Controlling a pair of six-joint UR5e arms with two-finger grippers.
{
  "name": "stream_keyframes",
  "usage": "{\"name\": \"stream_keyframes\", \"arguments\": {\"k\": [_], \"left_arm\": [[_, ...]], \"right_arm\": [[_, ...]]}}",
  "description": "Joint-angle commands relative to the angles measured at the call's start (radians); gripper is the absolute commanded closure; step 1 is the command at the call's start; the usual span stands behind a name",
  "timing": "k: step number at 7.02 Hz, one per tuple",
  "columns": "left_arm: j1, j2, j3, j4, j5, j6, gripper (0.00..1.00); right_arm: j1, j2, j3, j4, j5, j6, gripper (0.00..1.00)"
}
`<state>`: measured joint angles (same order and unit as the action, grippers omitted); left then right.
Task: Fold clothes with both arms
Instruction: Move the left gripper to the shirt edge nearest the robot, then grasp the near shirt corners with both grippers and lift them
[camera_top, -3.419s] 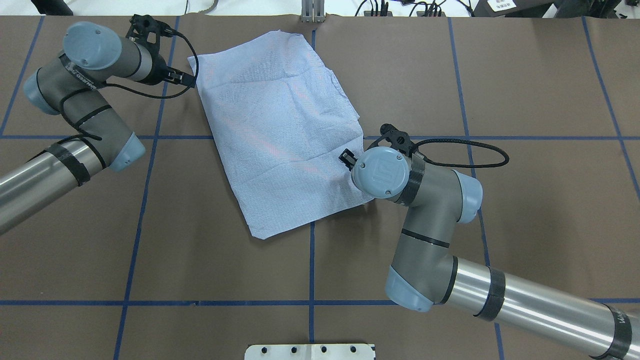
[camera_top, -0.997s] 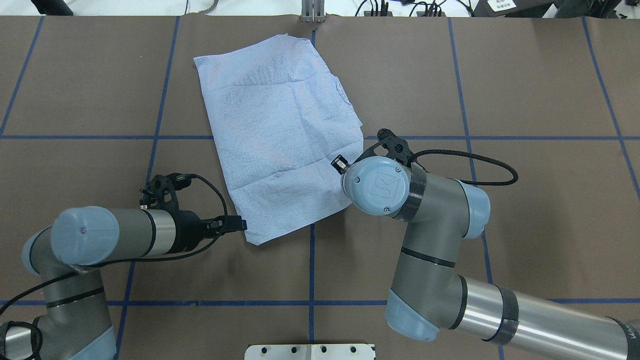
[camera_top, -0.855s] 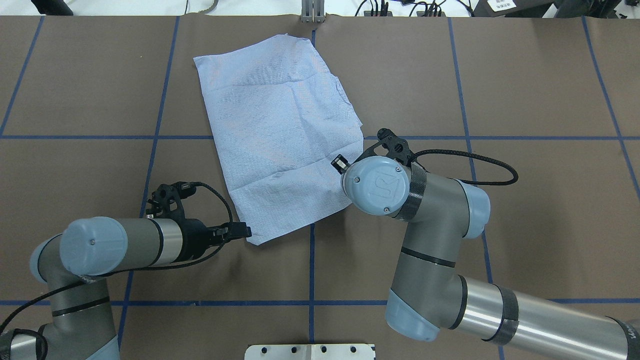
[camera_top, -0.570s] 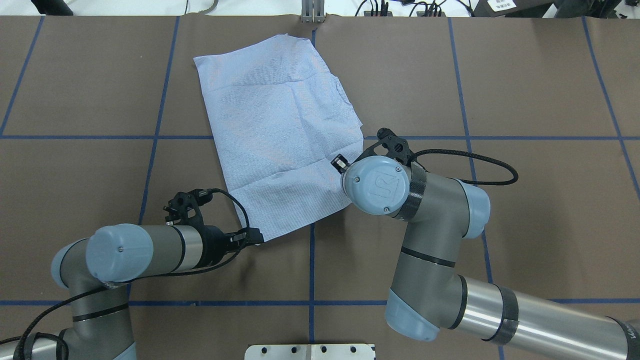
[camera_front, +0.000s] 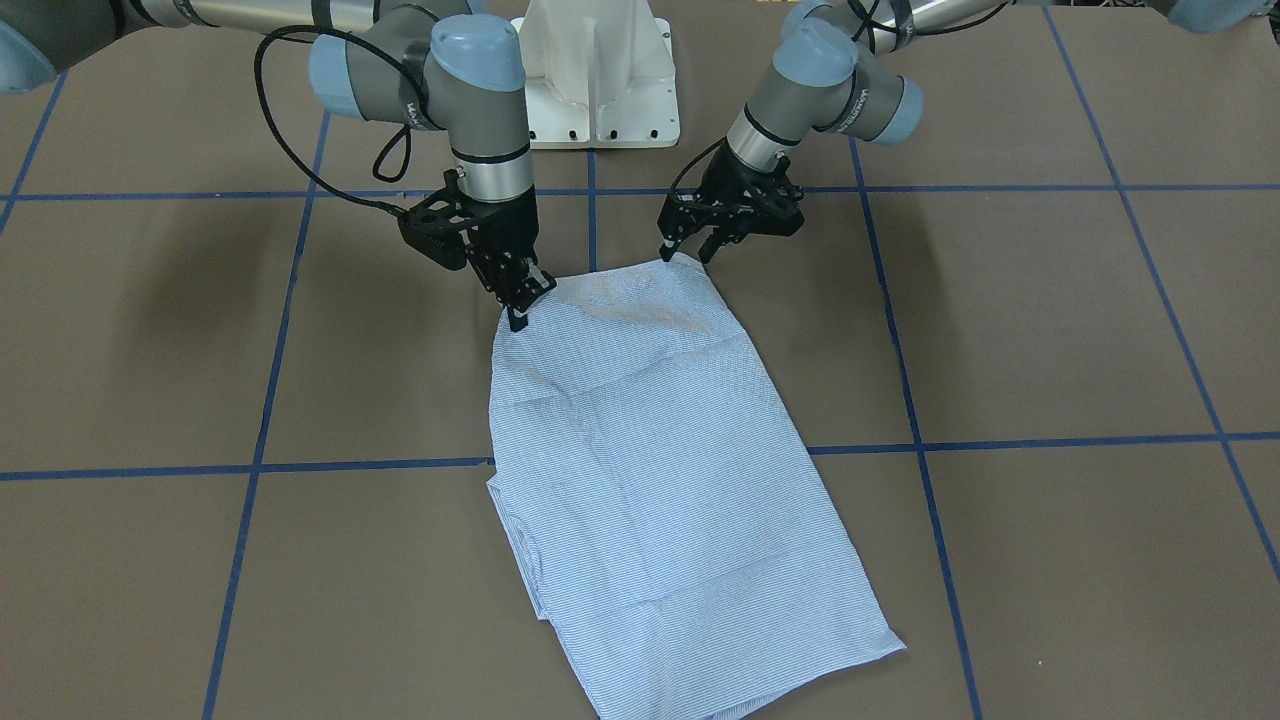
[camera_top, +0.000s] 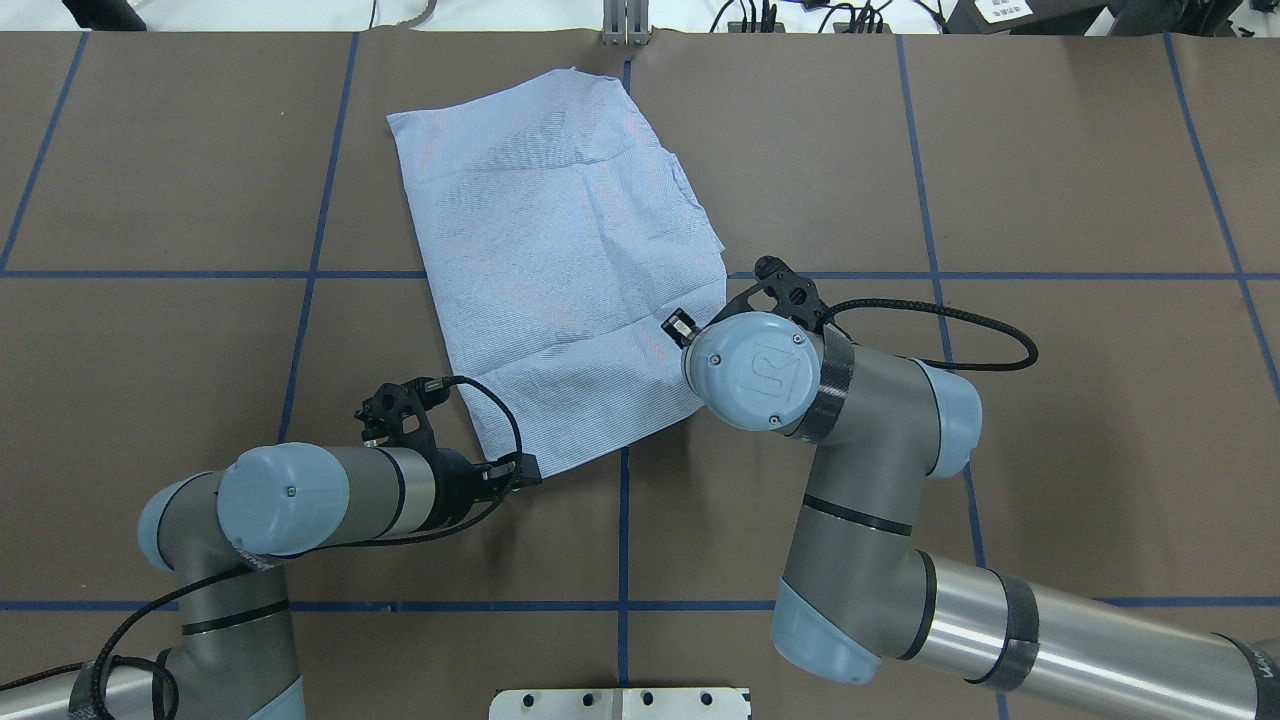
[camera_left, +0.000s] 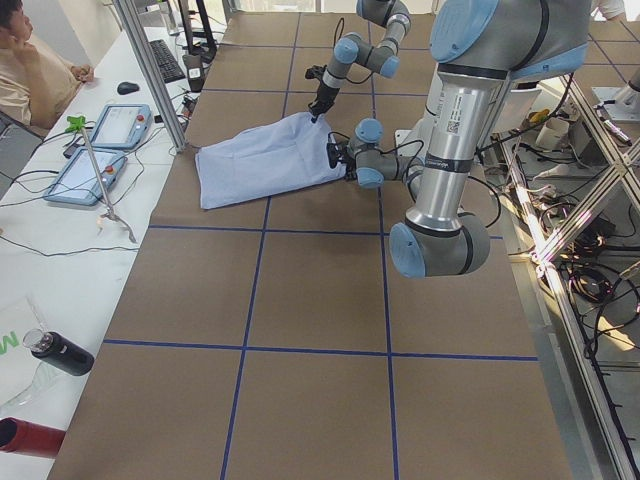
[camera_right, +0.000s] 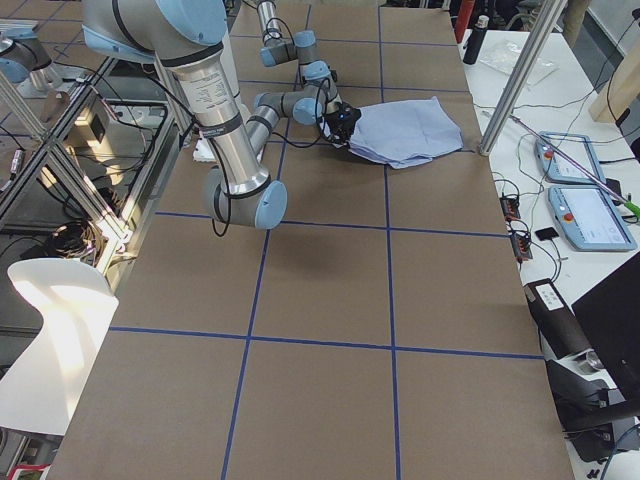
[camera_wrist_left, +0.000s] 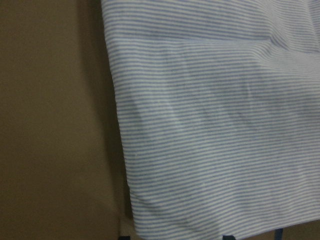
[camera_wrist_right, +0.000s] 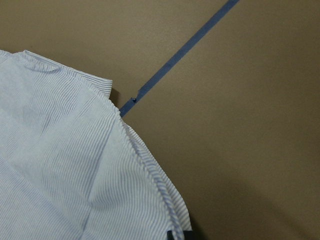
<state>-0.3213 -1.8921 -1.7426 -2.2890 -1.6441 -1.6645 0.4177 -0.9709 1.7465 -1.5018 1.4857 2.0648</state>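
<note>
The left arm (camera_top: 330, 495) has swung from the shirt's far corner back to its near one, while the right arm (camera_top: 860, 390) has barely shifted. The shirt (camera_front: 650, 450), a light, limp folded oblong lying aslant mid-worktop (camera_front: 1050, 350), would likely sag and slide if lifted at one point, so it is best pinched at both near corners together. The left claw (camera_front: 685, 253) stands open astride one such corner, gripping nothing yet, and the right claw (camera_front: 520, 305) looks nipped tight on the other corner's hem.
</note>
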Motion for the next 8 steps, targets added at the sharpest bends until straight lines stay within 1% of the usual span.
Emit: {"name": "stream_keyframes", "arguments": {"k": [1, 2, 4, 5, 6, 7, 8], "left_arm": [[-0.005, -0.002, 0.002, 0.000, 0.006, 0.000, 0.71], [-0.005, -0.001, 0.000, 0.000, 0.006, 0.000, 1.00], [-0.008, -0.001, -0.017, 0.000, 0.006, 0.002, 1.00], [-0.013, 0.001, -0.044, 0.000, 0.000, 0.003, 1.00], [-0.013, 0.016, -0.114, 0.002, -0.006, 0.005, 1.00], [-0.012, 0.037, -0.189, 0.013, -0.016, 0.002, 1.00], [-0.001, 0.088, -0.313, 0.049, -0.031, -0.003, 1.00]], "right_arm": [[0.000, -0.002, 0.001, 0.002, -0.001, 0.000, 1.00], [0.000, -0.002, 0.002, 0.002, -0.001, 0.000, 1.00], [-0.013, -0.003, 0.004, 0.000, -0.015, 0.000, 1.00], [-0.042, -0.021, 0.043, 0.000, -0.030, 0.000, 1.00], [-0.095, -0.078, 0.142, -0.017, -0.063, 0.001, 1.00], [-0.155, -0.124, 0.277, -0.105, -0.088, 0.027, 1.00], [-0.228, -0.149, 0.407, -0.214, -0.114, 0.075, 1.00]]}}
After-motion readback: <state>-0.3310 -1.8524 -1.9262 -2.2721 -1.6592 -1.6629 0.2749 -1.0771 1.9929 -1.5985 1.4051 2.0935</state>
